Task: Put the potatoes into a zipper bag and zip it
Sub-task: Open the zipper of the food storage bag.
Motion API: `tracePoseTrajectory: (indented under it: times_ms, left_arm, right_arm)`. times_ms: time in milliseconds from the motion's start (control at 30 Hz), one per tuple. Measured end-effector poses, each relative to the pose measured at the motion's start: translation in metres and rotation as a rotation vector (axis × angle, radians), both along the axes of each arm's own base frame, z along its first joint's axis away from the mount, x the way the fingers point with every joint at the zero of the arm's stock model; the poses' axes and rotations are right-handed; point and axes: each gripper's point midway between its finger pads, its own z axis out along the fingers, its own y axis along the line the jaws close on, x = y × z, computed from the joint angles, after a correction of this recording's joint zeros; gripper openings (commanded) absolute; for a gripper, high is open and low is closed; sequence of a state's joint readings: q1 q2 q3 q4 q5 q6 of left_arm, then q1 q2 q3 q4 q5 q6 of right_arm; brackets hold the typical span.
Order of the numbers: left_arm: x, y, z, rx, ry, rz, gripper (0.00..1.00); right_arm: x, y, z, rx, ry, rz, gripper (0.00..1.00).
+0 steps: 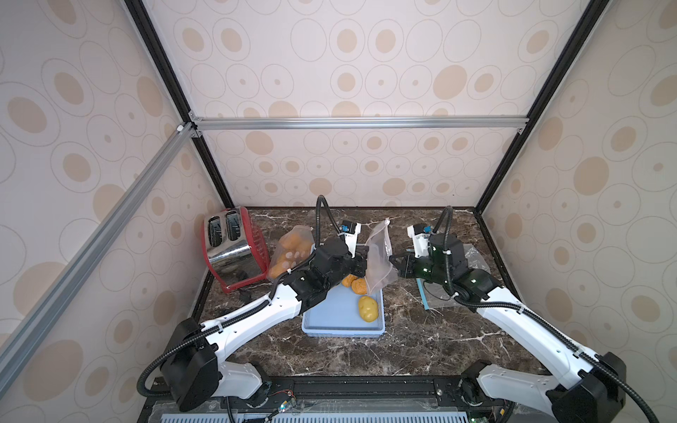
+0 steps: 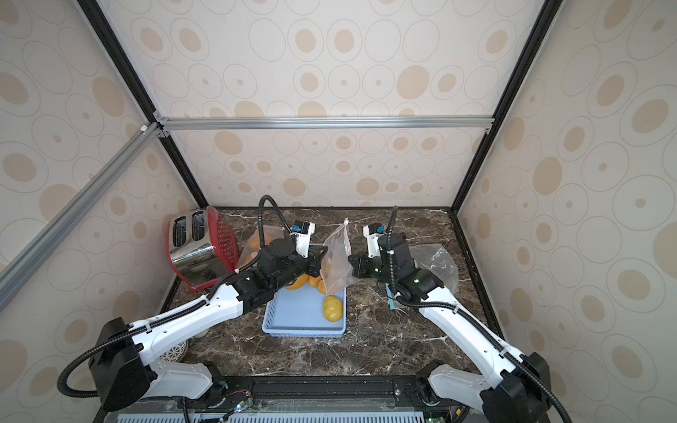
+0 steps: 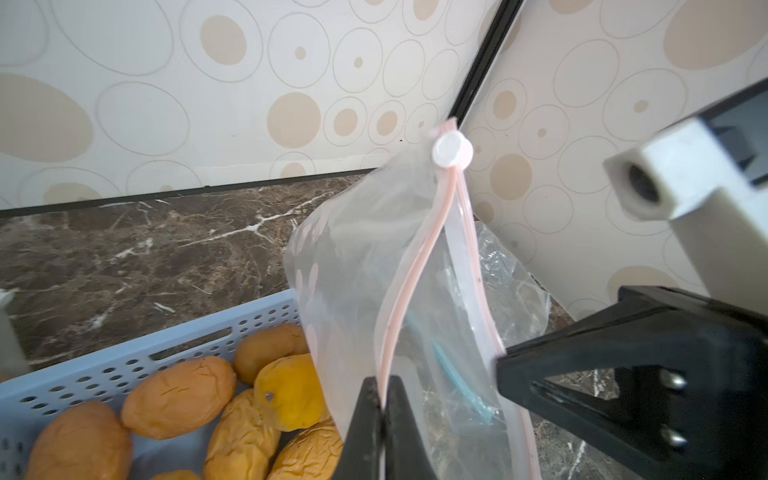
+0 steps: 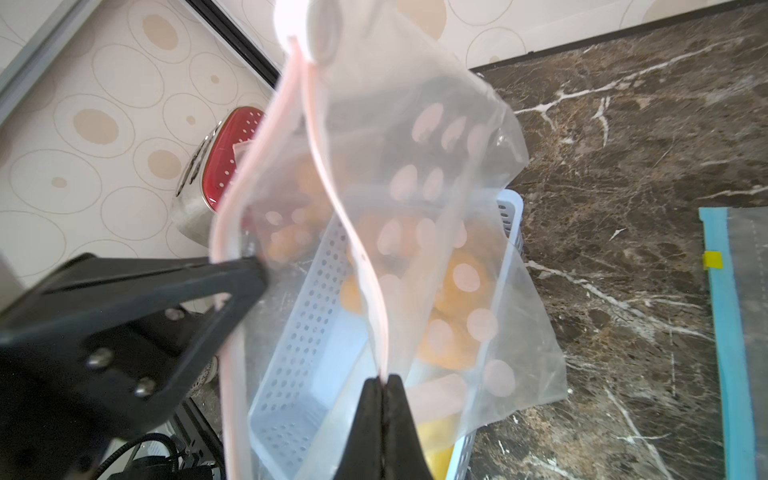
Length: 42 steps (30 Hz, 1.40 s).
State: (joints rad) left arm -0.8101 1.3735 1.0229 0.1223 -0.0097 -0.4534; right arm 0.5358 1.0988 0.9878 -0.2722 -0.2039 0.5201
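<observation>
Clear zipper bag (image 1: 379, 256) held above basket (image 1: 342, 332) w/ potatoes (image 3: 178, 395); R jaws clenched on rim, L jaws seemingly too.

Open marble (image 1: 366, 355) at 6 o'clock, before the blue basket (image 1: 342, 331). Blocked at 10 o'clock by toaster (image 1: 229, 252) and filled bag (image 1: 291, 252); at 12 by zipper bag (image 1: 379, 256), pinched between left gripper (image 1: 365, 265) and right gripper (image 1: 392, 260) over the basket's far end; at 3 by flat bags (image 1: 476, 256).
</observation>
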Motion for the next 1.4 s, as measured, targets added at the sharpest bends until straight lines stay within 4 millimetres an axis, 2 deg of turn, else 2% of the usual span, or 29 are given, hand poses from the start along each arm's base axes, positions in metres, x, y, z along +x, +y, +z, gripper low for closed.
tracePoseTrajectory:
  times_ms: [67,133,200,267,433,600,700,833,1067,1133,1200,1300,1400]
  left_arm:
    - [0.001,-0.007,-0.01,0.004,0.02,-0.023,0.44]
    - [0.001,-0.013,-0.018,0.003,0.043,-0.039,0.54]
    - [0.002,-0.019,-0.022,0.003,0.058,-0.059,0.6]
    - [0.002,-0.026,-0.017,-0.01,0.06,-0.084,0.64]
    - [-0.01,-0.046,0.008,-0.1,0.032,-0.207,0.74]
    - [-0.033,-0.065,0.032,-0.204,0.015,-0.378,0.75]
    - [-0.036,-0.067,0.034,-0.217,0.013,-0.403,0.75]
    - [-0.029,-0.061,0.02,-0.175,0.036,-0.341,0.75]
    - [-0.018,-0.029,-0.037,-0.033,0.121,-0.182,0.74]
    - [-0.017,-0.014,-0.052,0.007,0.144,-0.13,0.74]
    - [-0.015,0.001,-0.064,0.038,0.163,-0.08,0.74]
    - [-0.014,0.025,-0.081,0.073,0.188,-0.006,0.74]
    - [-0.018,0.041,-0.098,0.101,0.212,0.035,0.75]
  right_arm:
    - [-0.006,-0.01,0.016,-0.02,-0.035,-0.022,0.0]
    - [-0.009,-0.023,0.032,-0.056,-0.068,-0.058,0.0]
    - [-0.013,-0.036,0.046,-0.098,-0.101,-0.094,0.0]
    - [-0.018,-0.05,0.051,-0.145,-0.116,-0.129,0.0]
    - [-0.031,-0.081,0.038,-0.279,-0.084,-0.197,0.0]
    - [-0.039,-0.101,0.021,-0.398,-0.037,-0.234,0.0]
    - [-0.041,-0.111,0.018,-0.453,-0.022,-0.258,0.0]
    - [-0.04,-0.13,0.023,-0.545,-0.007,-0.326,0.0]
    - [-0.033,-0.173,0.037,-0.796,0.017,-0.495,0.0]
    - [-0.026,-0.172,0.031,-0.84,0.043,-0.493,0.0]
    - [-0.015,-0.16,0.016,-0.859,0.079,-0.455,0.0]
    - [0.002,-0.123,-0.022,-0.842,0.145,-0.331,0.0]
    - [0.011,-0.081,-0.069,-0.796,0.225,-0.186,0.0]
